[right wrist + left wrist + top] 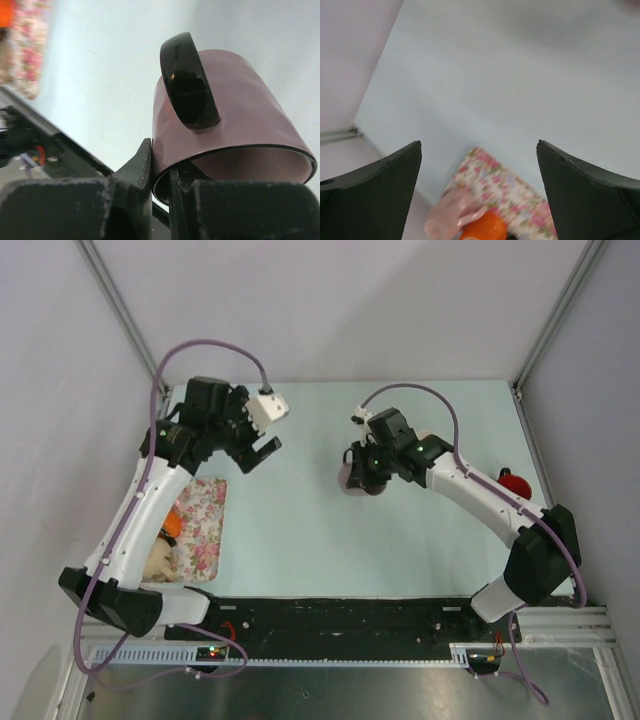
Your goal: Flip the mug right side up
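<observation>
Mauve glazed mug (pixel 240 110) with black handle (pixel 190 80) and black rim: near mid-tabletop (pixel 300 540), tipped so its mouth faces the wrist camera. Right claw (pixel 160 165): closed on the mug's wall at the rim, one finger inside, one outside. Left claw (pixel 255 455): spread wide, holding nothing, raised near a floral tray (pixel 205 515) bearing an orange item (pixel 172 525).

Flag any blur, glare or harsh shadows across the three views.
Top external: even, diffuse light, sharp, no harsh shadows or glare. Left wrist: the floral tray and orange object at the bottom edge are out of focus. Right wrist: bright glints on the black handle of the mug, and the background behind it is blurred.
</observation>
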Motion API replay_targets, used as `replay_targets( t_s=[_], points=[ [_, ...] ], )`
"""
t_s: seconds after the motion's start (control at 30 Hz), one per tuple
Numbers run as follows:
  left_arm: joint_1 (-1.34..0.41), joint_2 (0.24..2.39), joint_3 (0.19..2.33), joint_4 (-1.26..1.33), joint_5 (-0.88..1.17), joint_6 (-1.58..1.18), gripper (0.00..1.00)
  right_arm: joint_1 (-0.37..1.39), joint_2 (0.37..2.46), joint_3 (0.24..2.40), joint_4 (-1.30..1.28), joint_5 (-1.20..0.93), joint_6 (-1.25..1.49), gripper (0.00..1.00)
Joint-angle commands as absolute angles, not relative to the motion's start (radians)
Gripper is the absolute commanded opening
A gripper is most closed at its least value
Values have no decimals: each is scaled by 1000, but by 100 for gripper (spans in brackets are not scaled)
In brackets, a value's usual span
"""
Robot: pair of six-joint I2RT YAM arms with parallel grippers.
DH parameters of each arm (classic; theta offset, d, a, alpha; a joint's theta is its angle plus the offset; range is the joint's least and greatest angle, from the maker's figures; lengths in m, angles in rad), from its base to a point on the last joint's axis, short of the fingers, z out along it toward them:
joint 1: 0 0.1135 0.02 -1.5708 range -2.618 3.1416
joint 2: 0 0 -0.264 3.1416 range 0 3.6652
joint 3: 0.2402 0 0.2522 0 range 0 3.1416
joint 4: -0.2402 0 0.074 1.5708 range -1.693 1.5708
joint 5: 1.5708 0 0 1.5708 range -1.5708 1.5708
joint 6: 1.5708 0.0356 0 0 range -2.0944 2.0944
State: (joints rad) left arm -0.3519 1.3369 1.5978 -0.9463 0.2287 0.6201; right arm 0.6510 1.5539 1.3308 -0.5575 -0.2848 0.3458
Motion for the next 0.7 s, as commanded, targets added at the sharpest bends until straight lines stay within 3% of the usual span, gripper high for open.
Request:
replay_targets(
  t_s=[0.0,0.2,0.67],
  points=[
    [-386,1266,1469,-936,-64,899,100,652,1476,1382,-787,11,257,0],
    [-393,1237,1320,-921,-222,990,100,653,1535,1349,-930,171,244,0],
    [-300,1272,1075,-825,-247,1012,100,742,1656,1195,-756,54,311,0]
  ],
)
